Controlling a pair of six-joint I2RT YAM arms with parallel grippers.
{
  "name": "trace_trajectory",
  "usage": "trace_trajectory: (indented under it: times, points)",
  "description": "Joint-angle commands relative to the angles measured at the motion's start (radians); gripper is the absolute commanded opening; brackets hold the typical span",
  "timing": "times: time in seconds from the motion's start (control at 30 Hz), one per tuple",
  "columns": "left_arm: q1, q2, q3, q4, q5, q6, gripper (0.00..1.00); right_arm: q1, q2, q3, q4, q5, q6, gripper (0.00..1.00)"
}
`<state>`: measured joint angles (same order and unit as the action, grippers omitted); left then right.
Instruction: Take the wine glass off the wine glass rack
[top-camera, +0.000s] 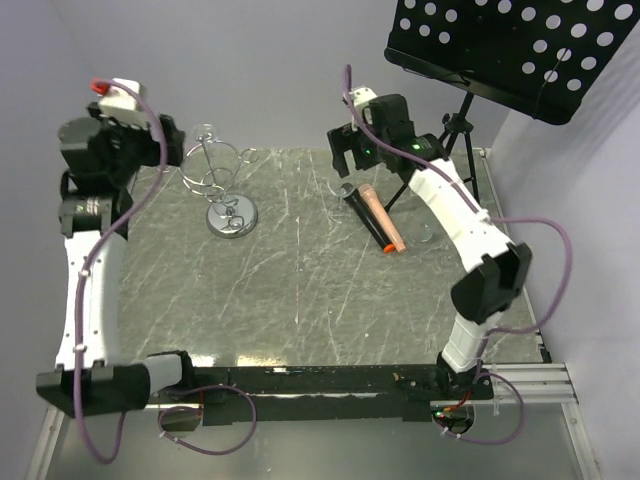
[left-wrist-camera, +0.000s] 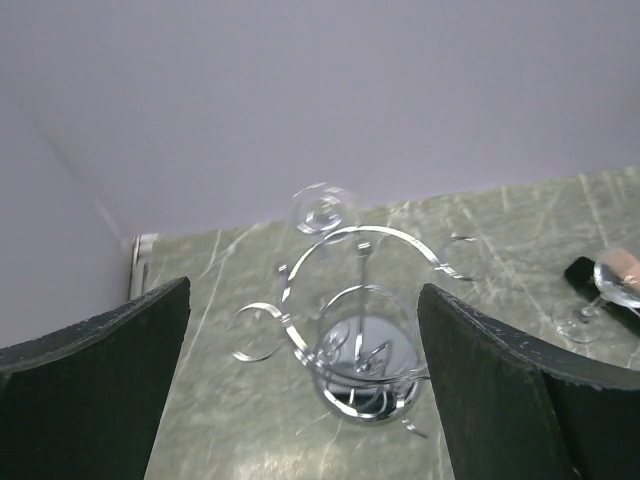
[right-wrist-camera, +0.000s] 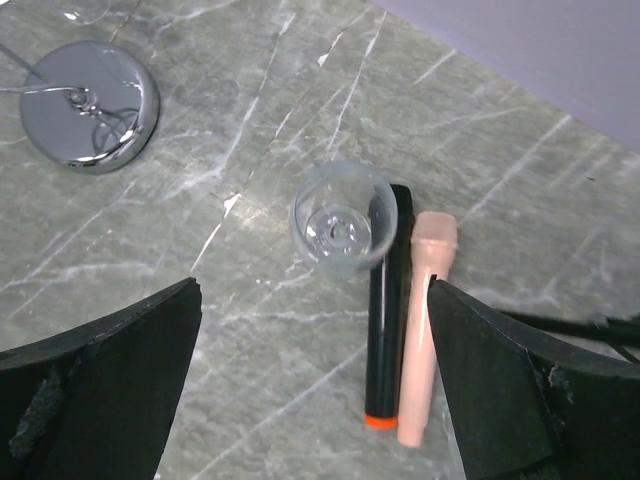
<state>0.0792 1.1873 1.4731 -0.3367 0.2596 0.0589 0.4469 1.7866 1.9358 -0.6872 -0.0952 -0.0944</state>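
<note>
Okay, I see left end effector (left-wrist-camera: 305, 295) released, facing chrome wire rack (left-wrist-camera: 365, 395); right end effector (right-wrist-camera: 315, 295) released above clear round-bowled glass (right-wrist-camera: 340, 225).

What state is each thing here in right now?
Wine glass rack: upright.
Standing wine glass: upright on the table, off the rack, free.
Second wine glass: seemingly hanging on the rack.
Black marker, pink marker: lying flat, side by side.
Left jaws: open, empty.
Right jaws: open, empty, above the standing glass.
</note>
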Motion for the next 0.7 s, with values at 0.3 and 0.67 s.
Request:
trace_trajectory:
  times: [0.3,0.67]
  points:
    - [0.205,0.13,0.03,-0.159,0.139,-0.202,0.97,-0.005,-0.222,-0.175,0.031,-0.043,0.002,1.0]
    - [0.211,0.074,-0.085,-0.165,0.15,-0.381,0.87,0.009,-0.248,-0.216,0.032,-0.081,-0.005,1.0]
